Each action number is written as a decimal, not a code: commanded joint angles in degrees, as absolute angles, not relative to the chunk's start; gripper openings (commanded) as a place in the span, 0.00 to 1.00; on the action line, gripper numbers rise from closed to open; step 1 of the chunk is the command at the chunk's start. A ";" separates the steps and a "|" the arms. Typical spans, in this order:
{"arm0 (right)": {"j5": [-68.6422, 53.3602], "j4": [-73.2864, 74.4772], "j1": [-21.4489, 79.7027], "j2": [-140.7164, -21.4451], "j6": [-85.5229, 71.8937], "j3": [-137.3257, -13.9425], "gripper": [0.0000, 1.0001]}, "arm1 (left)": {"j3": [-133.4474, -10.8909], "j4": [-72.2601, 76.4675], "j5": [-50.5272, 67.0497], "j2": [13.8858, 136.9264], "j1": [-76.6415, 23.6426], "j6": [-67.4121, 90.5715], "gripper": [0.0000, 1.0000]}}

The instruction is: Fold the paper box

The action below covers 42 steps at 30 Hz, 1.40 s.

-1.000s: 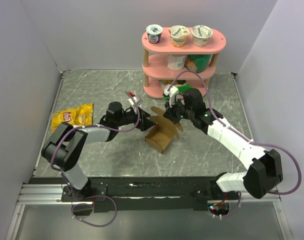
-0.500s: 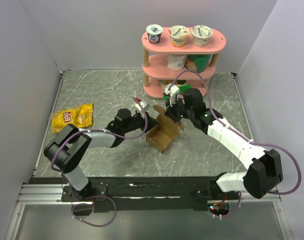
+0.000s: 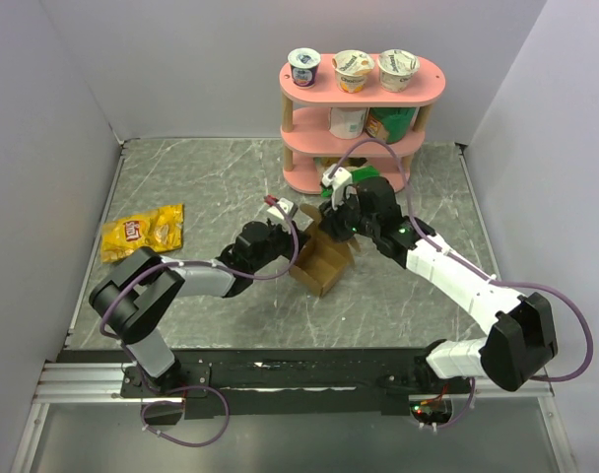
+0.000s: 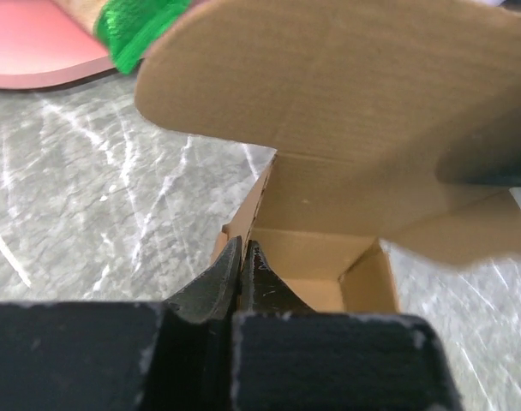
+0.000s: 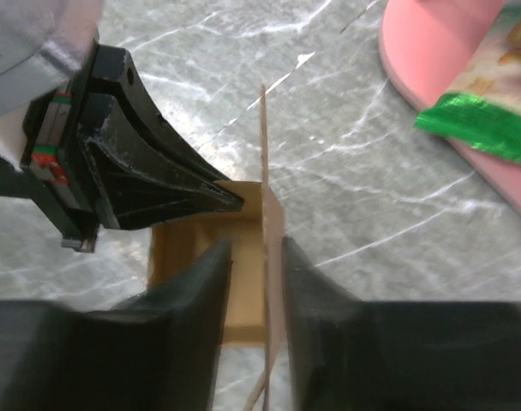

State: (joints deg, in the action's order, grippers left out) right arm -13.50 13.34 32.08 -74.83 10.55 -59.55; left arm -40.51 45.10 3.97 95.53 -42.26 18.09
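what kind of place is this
Probably a robotics lab test cell: two robot arms bolted to a rail at the edge of a marbled tabletop, plain pale walls boxing it in, and staged props like a pink shelf of yogurt cups.

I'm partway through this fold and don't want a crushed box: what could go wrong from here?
The left gripper is shut, its tips against the box wall; a hard push could slide the box or buckle that wall. The upright flap stands between the right gripper fingers with a gap on one side, so it may slip out or crease off its fold line.
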 commanded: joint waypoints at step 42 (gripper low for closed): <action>-41.92 -7.30 12.66 -89.12 22.59 -59.07 0.63 | -39.72 41.40 0.70 89.91 -43.86 9.14 0.01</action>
State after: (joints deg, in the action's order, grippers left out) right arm -38.59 -7.03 12.95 -89.06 19.79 -56.12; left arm -36.36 42.92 -1.08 89.93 -44.01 10.09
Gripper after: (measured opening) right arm 0.687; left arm 0.025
